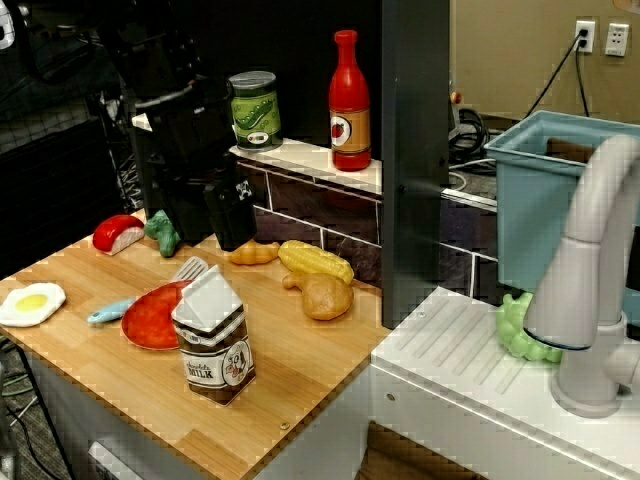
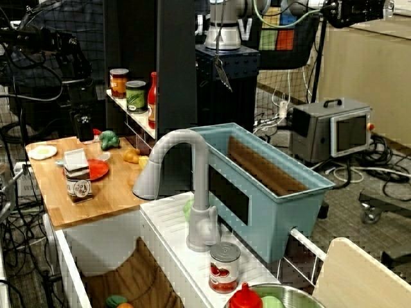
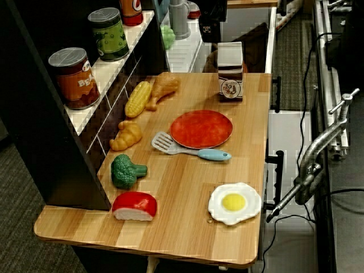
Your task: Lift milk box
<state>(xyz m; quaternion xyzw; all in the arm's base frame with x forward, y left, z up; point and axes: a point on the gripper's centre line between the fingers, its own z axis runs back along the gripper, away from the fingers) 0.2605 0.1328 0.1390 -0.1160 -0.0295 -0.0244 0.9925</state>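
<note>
The milk box (image 1: 213, 340) stands upright near the front edge of the wooden table (image 1: 300, 390), beside a red plate (image 1: 148, 322). It has a white gabled top, a brown band and a label with "MILK". It also shows in the side view as the milk box (image 2: 78, 179) and in the overhead view as the milk box (image 3: 230, 71). My black gripper (image 1: 215, 222) hangs above and behind the box, apart from it, on the shelf side. In the side view the gripper (image 2: 83, 128) seems open, with nothing between its fingers. In the overhead view only the gripper's lower part (image 3: 212, 20) shows.
A grey spatula (image 3: 187, 147) lies beside the plate. Corn (image 1: 315, 262), a drumstick (image 1: 325, 296), a croissant (image 1: 253, 252), broccoli (image 1: 162, 233), a red-and-white piece (image 1: 118, 233) and a fried egg (image 1: 30, 303) lie around. A green can (image 1: 255, 110) and red bottle (image 1: 349, 100) stand on the shelf. The faucet (image 1: 590, 290) is at the right.
</note>
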